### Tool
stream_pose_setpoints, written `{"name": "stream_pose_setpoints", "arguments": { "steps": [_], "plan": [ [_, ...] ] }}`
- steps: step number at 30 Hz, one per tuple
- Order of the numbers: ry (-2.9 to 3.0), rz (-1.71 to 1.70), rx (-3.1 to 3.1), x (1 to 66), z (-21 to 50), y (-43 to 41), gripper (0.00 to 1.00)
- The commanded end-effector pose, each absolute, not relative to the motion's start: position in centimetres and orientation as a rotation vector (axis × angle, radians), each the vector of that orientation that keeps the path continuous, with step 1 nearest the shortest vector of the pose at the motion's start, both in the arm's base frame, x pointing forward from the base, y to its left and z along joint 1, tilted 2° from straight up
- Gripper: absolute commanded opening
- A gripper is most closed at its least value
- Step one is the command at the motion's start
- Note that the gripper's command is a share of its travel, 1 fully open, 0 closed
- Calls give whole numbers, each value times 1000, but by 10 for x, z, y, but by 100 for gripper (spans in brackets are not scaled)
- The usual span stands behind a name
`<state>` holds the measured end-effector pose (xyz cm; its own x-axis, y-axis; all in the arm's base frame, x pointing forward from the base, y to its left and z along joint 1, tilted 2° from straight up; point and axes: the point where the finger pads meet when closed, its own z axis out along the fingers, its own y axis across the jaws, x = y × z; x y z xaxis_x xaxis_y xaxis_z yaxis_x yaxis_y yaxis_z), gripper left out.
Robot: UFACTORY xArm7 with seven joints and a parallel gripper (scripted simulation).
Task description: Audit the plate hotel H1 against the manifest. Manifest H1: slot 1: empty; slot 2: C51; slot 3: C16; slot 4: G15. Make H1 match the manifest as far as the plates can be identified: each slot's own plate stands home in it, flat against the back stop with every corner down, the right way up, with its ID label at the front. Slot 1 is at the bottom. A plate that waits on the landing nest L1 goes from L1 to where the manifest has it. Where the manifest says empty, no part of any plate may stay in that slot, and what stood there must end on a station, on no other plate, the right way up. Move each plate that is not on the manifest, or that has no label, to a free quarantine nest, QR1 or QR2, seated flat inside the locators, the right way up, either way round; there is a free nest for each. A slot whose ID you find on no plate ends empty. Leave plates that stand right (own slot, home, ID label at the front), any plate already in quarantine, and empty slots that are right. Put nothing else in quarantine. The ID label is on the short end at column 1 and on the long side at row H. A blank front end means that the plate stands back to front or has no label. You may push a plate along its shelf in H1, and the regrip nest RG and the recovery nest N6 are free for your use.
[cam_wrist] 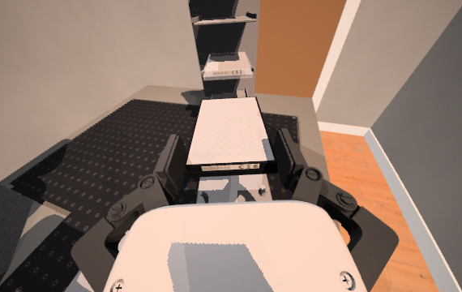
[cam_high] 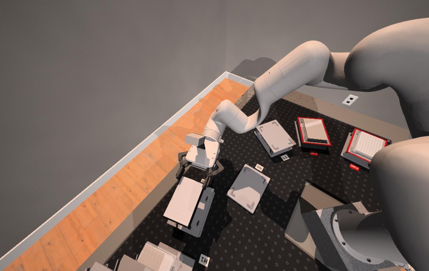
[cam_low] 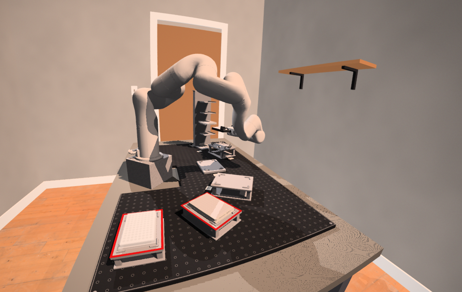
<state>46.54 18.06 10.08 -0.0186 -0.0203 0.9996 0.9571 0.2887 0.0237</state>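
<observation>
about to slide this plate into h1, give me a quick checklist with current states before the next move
1. Plate held: ok. The gripper jaws are shut on the plate across its width.
2. Plate ID: cannot tell for sure; the label on the end facing the wrist looks like C16.
3. Plate right way up and level: ok, well face up, flat in the wrist view.
4. Lined up with hotel H1: ok, straight ahead.
5. Slot above the C51 plate free: ok, that shelf looks bare.
6. Label would end at the front: ok, the labelled end trails.
</observation>
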Motion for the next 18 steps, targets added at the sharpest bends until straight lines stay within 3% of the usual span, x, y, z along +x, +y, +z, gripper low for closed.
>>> {"name": "stream_pose_setpoints", "arguments": {
  "steps": [1, 18],
  "plan": [
    [-1340, -1016, -967, 466, 109, 181, 0],
    [-1340, -1016, -967, 466, 134, 180, 0]
  ]
}}
